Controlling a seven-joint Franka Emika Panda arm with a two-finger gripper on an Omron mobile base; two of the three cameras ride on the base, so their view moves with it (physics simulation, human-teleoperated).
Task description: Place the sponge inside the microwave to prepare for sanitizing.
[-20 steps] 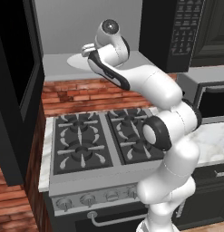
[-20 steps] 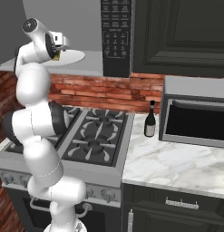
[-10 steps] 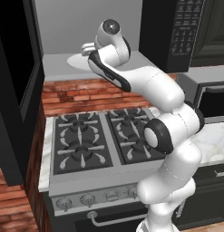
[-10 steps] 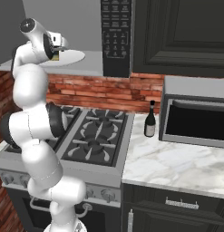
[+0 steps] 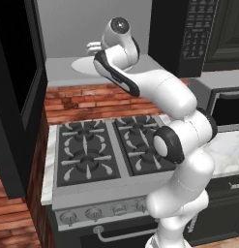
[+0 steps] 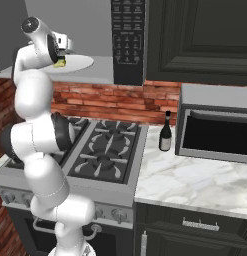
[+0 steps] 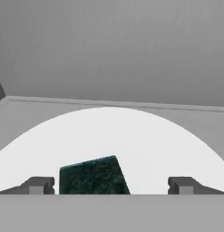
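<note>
Reaching: my arm stretches up from the base and into the microwave, the hand right over the white round plate.
Gripper: my gripper stands wide apart, both dark finger tips spread far to each side and clamped on nothing.
Sponge: the sponge lies flat on the plate, dark green top facing my hand camera, between the tips but nearer the left one in the hand view, apparently not touching it. From the right base view its yellow edge peeks out just under my hand.
Plate: white, sitting on the light grey cavity floor, with the grey back wall rising behind it.
Door: the door hangs swung out at the left of the left base view, dark window facing in.
Below: the stove with its black burners sits under the cavity, brick wall behind.
Counter: a dark bottle stands upright on the marble counter, just beside a silver-grey box with a dark window.
</note>
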